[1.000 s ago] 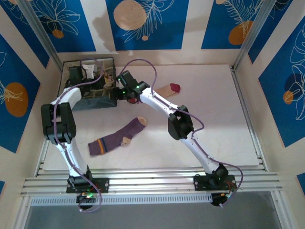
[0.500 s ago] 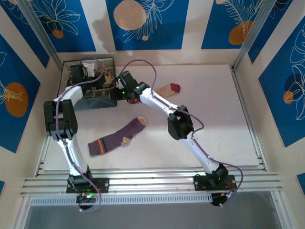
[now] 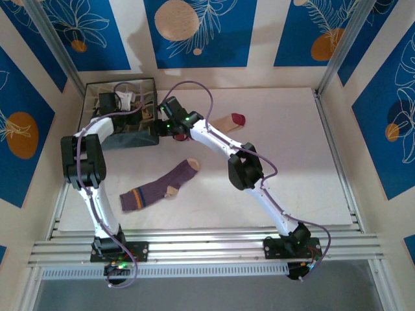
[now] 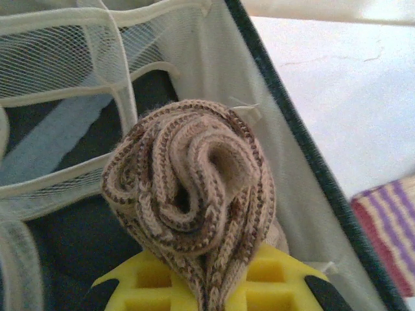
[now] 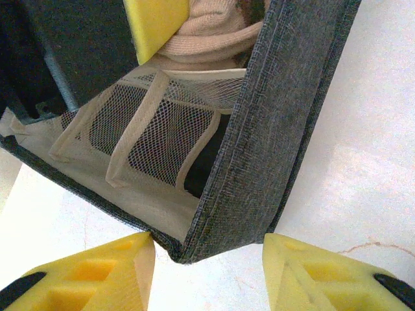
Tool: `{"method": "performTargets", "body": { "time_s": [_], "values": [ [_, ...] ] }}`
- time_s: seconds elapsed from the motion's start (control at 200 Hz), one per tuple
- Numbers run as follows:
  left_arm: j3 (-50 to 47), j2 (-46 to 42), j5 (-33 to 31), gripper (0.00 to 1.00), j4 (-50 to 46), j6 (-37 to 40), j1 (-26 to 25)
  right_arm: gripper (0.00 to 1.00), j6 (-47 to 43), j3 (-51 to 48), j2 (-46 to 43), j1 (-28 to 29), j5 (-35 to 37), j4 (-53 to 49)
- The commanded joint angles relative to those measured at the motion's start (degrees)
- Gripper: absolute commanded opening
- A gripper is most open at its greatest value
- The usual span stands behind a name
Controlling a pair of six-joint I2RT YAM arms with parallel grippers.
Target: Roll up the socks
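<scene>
— Brown-tan knit up front: the argyle sock (image 4: 191,188) is wound into a tight spiral roll, and the left gripper (image 4: 211,291) is clamped on its lower end, yellow pads (image 4: 285,282) pressing it from both sides.

— And where is that roll sitting?

— Inside the walls of the fabric organizer box (image 4: 305,162), above the mesh dividers (image 4: 71,97). They spread out ahead of the gripper and to its left. I cannot tell which pocket is under the roll, or whether it touches the bottom.

— What about the other arm?

— The right gripper (image 5: 207,272) has its jaws apart and nothing between them is gripped. Its two yellow fingers (image 5: 97,275) stand either side of the box's near corner, with the grey wall running up ahead of them. Past that wall you catch the tan roll and one yellow pad of the left gripper.

— And the other two socks?

— Both flat on the white table (image 3: 292,162). The purple sock (image 3: 159,186) lies well behind the right gripper, back toward the arm bases. The tan sock with the dark-red toe (image 3: 230,120) lies off to that gripper's right, partly under its forearm
</scene>
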Motion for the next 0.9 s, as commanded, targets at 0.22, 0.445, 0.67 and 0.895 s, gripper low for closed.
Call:
{"method": "performTargets", "body": {
  "time_s": [0.22,0.445,0.67,0.895],
  "values": [
    [-2.83,-0.47,-16.37,0.0,3.19,12.14,-6.87,0.47,-0.28,0.12,2.04,-0.38,0.38,-6.5],
    [-2.75,-1.86,-14.1,0.41,2.8,11.64,-7.8,0.47,-0.08,0.46,0.68,-0.62,0.09,-7.06],
    [0.05,-8.13,-11.34,1.0,-1.44,11.0,-7.22,0.48,-0.85,0.23,-2.89,-1.4,-0.41,-8.67],
    [0.75,-15.29,-10.93,1.0,-1.44,8.25,-5.86,0.48,-1.33,-3.7,-8.14,-2.02,0.02,-10.83]
  ]
}}
